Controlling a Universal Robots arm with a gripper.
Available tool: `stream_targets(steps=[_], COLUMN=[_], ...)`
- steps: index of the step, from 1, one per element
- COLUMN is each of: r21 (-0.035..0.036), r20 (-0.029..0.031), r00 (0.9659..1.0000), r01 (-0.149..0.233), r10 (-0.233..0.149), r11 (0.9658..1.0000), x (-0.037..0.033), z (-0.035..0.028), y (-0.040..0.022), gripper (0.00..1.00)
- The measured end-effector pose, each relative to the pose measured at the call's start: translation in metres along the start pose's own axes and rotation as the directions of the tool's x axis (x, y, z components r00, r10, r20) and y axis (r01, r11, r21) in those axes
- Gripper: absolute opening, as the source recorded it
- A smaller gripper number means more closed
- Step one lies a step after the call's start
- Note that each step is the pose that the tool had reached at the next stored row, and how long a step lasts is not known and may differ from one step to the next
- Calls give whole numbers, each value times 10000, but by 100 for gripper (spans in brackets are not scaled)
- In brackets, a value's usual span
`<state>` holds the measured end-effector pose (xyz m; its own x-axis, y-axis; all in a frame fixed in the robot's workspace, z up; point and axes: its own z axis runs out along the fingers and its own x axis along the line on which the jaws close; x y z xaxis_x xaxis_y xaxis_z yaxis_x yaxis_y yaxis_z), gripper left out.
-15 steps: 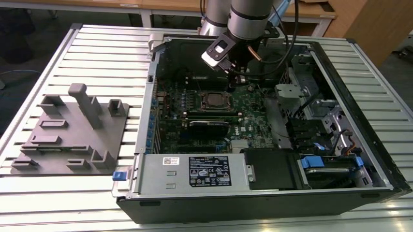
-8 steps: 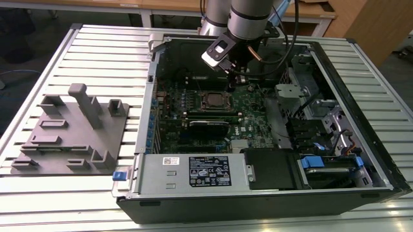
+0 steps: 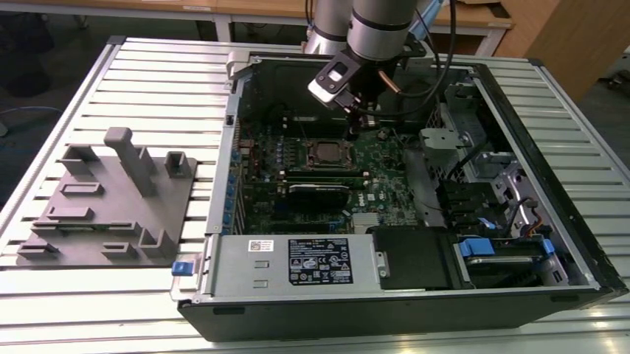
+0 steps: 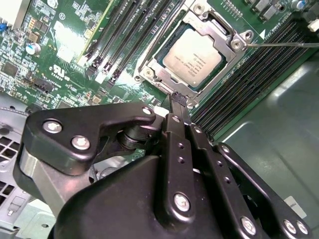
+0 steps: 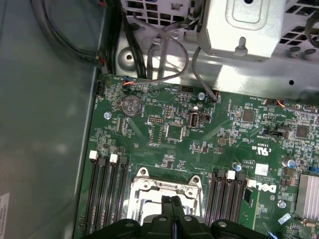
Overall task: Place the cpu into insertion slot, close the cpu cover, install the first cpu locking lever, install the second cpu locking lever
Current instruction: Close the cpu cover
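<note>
The cpu (image 4: 192, 59), a dull silver square chip, lies in the insertion slot (image 3: 325, 153) on the green motherboard (image 3: 379, 166). The cpu cover (image 4: 219, 31), a silvery frame plate, lies flat around the chip. A thin metal locking lever (image 4: 284, 45) runs out from one corner of the socket. My gripper (image 4: 178, 99) is shut with nothing between its black fingers. Its tips hover just over the socket's edge (image 5: 167, 186), close to the cover frame. In the exterior view the gripper (image 3: 352, 133) hangs inside the open computer case, just behind the socket.
Long black memory slots (image 4: 124, 40) flank the socket on both sides. A grey power supply (image 3: 295, 262) and drive cage (image 3: 492, 258) fill the case's front. Cables (image 5: 164, 45) and a metal bracket (image 5: 249, 25) sit beyond the board. A grey fixture plate (image 3: 108, 199) stands at the exterior view's left.
</note>
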<state>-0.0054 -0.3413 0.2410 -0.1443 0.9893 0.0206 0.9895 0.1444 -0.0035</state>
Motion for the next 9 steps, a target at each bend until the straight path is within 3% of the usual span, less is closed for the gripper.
stream_targets(steps=[4,9], r21=[11,29], r20=[1,3], r00=[9984,9900], r01=[570,1412], r10=[-570,-1412], r11=[9984,9900], x=[0,0], z=[3,6], y=[0,0], gripper=[11,11])
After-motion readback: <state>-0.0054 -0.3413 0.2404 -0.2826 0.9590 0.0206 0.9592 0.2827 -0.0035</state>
